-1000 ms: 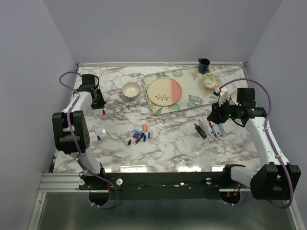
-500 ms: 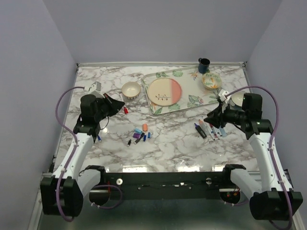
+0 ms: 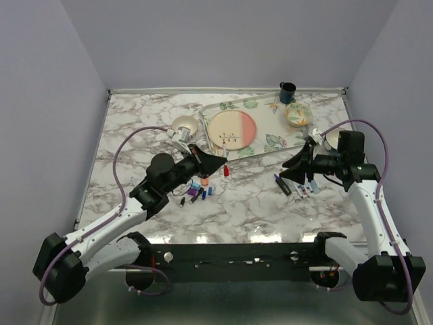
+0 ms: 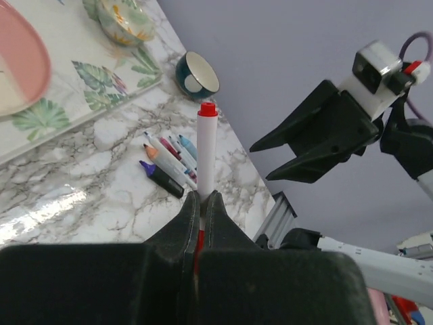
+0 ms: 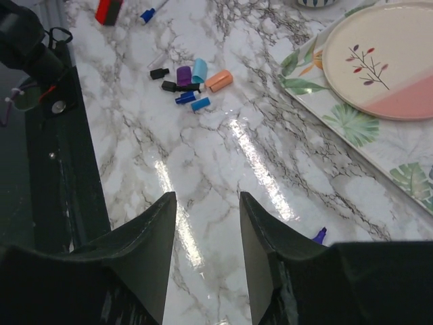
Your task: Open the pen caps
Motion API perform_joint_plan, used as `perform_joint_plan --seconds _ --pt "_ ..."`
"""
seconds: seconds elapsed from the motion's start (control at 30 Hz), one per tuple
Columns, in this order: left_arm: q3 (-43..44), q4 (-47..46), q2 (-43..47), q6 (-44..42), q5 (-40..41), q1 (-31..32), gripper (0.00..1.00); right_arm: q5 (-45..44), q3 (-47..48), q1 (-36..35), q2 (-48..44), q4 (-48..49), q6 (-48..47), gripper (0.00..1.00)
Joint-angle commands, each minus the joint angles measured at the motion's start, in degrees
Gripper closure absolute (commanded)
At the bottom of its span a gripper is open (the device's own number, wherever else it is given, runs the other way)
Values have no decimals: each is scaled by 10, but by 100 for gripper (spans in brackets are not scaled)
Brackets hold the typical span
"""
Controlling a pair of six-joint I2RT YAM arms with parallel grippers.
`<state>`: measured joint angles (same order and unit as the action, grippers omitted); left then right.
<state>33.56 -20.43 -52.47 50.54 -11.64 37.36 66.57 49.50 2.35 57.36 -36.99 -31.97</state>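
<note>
Swung in from the far left edge a second ago, the left gripper now hangs over the middle of the marble table, just in front of the tray. The right arm has only drifted slightly inward. The left jaws are pinched narrow around the middle of a white pen. The pen's long axis runs crosswise to them, and its red cap sits on one end, pointing toward the front edge of the table. The right gripper is the nearer free one. It stands apart from the cap, farther right, with its jaws part open, empty and opening back toward the pen. It probably still has to close in on the pen, but no view shows whether the cap is level with that gap. Loose caps lie heaped below, and a row of pens lies under the right gripper.
</note>
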Motion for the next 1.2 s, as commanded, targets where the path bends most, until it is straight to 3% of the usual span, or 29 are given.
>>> perform_joint_plan --seconds 0.0,0.27,0.57,0.7,1.0,1.17 --pt "22 -57 -64 -42 55 78 100 62 -1 0 -6 -20 -14 48" --pt "35 -85 -135 -70 43 129 100 71 5 0 -10 -44 -46 48" --pt "39 -45 -171 -84 -49 133 100 82 3 0 -32 -110 -167 44" --pt "30 -25 -166 -91 -82 136 100 101 -5 0 -37 -168 -275 44" --pt "26 66 -157 -101 -157 138 100 91 -48 -1 -80 -229 -454 33" --pt "35 99 -175 -90 -205 143 100 74 -67 -22 -97 -210 -463 32"
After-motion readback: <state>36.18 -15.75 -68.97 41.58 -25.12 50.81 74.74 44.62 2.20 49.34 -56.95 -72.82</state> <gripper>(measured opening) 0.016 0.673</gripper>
